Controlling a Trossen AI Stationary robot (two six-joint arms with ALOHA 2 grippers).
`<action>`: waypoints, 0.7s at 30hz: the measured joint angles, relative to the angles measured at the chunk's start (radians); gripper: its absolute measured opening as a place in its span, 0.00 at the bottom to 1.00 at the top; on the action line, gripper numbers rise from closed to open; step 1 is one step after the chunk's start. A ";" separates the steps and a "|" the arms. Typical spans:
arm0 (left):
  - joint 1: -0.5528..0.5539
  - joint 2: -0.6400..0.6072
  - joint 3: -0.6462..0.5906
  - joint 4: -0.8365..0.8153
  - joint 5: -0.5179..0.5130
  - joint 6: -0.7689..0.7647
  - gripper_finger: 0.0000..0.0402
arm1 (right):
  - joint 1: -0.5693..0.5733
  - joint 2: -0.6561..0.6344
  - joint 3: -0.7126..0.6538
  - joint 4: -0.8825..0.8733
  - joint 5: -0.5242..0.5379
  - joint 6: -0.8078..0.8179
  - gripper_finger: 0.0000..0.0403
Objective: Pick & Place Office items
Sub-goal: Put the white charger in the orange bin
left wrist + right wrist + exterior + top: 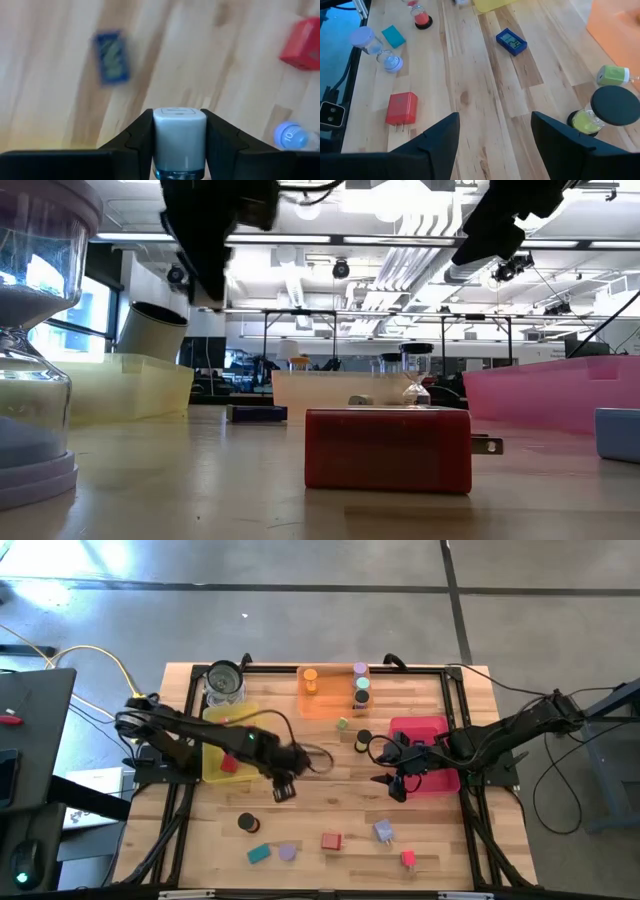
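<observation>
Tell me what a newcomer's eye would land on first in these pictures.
First, the left gripper above the middle of the table, shut on a small white block. Next, the three see-through trays on the table: yellow, orange and pink. The right gripper hangs open beside the pink tray, and a red block sits close in the low view.

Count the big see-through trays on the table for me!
3. The yellow tray sits on the left side, next to the glass jar. The orange tray is at the far middle. The pink tray is on the right side. None seems hidden.
</observation>
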 joint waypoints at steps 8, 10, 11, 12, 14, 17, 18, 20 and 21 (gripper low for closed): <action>0.049 -0.141 0.000 -0.276 0.031 -0.289 0.30 | -0.023 0.000 0.000 0.036 0.003 -0.037 0.58; 0.057 -0.169 0.000 -0.331 0.030 -0.288 0.30 | -0.030 0.000 0.000 0.036 0.003 -0.037 0.58; 0.060 -0.181 0.000 -0.353 0.030 -0.288 0.30 | -0.033 0.000 0.000 0.036 0.003 -0.037 0.58; 0.064 -0.194 0.000 -0.371 0.030 -0.283 0.30 | -0.037 0.000 0.000 0.037 0.003 -0.037 0.58; 0.076 -0.218 -0.006 -0.371 0.044 -0.244 0.30 | -0.044 0.000 0.000 0.039 0.000 -0.037 0.58; 0.100 -0.237 -0.020 -0.358 0.057 -0.175 0.30 | -0.048 0.000 0.000 0.042 0.001 -0.037 0.58; 0.112 -0.238 -0.026 -0.356 0.057 -0.153 0.30 | -0.048 0.000 0.000 0.042 0.001 -0.037 0.58; 0.142 -0.240 -0.049 -0.357 0.056 -0.110 0.30 | -0.048 0.000 0.000 0.042 0.000 -0.037 0.58; 0.159 -0.240 -0.068 -0.355 0.057 -0.091 0.30 | -0.048 0.000 0.000 0.042 0.000 -0.038 0.58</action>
